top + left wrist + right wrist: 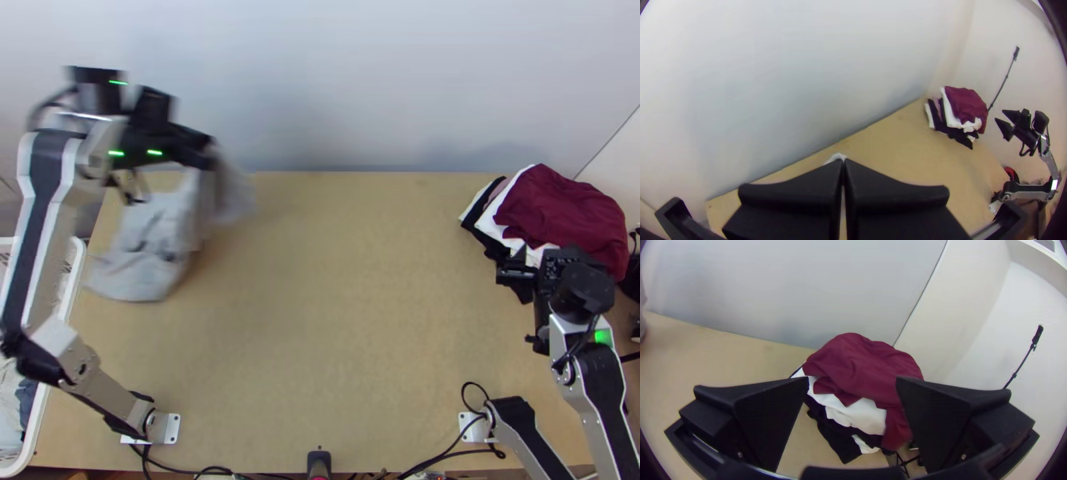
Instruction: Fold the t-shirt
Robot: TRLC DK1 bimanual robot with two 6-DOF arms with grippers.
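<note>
My left claw [210, 156]: fingers closed on the light grey cloth t-shirt [148, 268], which hangs bunched at the light wooden worktop's [344, 320] far left. My right claw [523, 308]: fingers wide apart, near a clothes pile, maroon garment [556, 204] uppermost.

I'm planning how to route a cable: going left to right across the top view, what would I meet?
White basket → light grey cloth → small black object at the near edge → pile of clothes.
</note>
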